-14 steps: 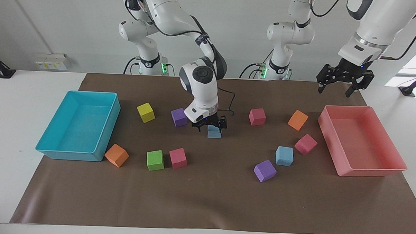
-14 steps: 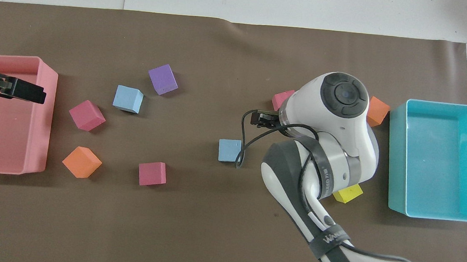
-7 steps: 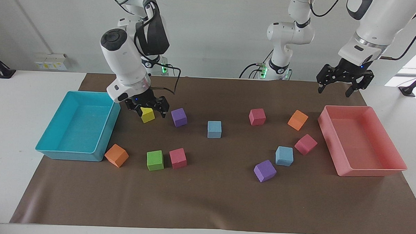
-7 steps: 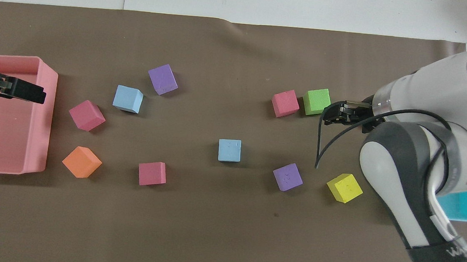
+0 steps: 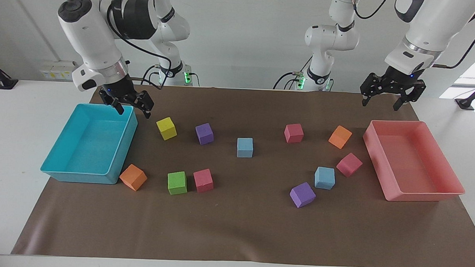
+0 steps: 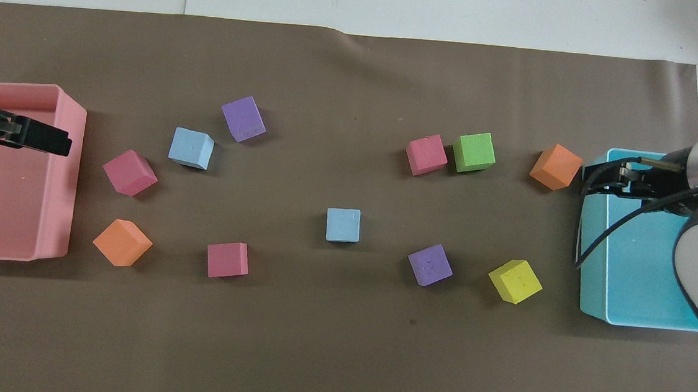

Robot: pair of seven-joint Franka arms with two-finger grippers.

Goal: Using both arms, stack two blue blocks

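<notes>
One blue block (image 5: 245,147) (image 6: 343,225) rests alone on the brown mat (image 5: 234,228) at mid-table. The other blue block (image 5: 324,178) (image 6: 191,148) lies farther from the robots, toward the left arm's end, between a purple cube (image 5: 302,194) and a pink cube (image 5: 349,164). My right gripper (image 5: 132,109) (image 6: 602,178) hangs open and empty over the cyan tray's corner. The left gripper (image 5: 380,103) (image 6: 30,135) hovers open and empty over the pink tray's mat-side edge, where that arm waits.
A cyan tray (image 5: 58,170) stands at the right arm's end and a pink tray (image 5: 425,195) at the left arm's end. Yellow (image 5: 166,128), purple (image 5: 204,133), green (image 5: 177,182), pink (image 5: 203,180) (image 5: 293,133) and orange (image 5: 133,177) (image 5: 340,136) cubes are scattered over the mat.
The right gripper left the middle blue block on the mat, rose, and swung past the yellow cube to the cyan tray. The left arm stayed put.
</notes>
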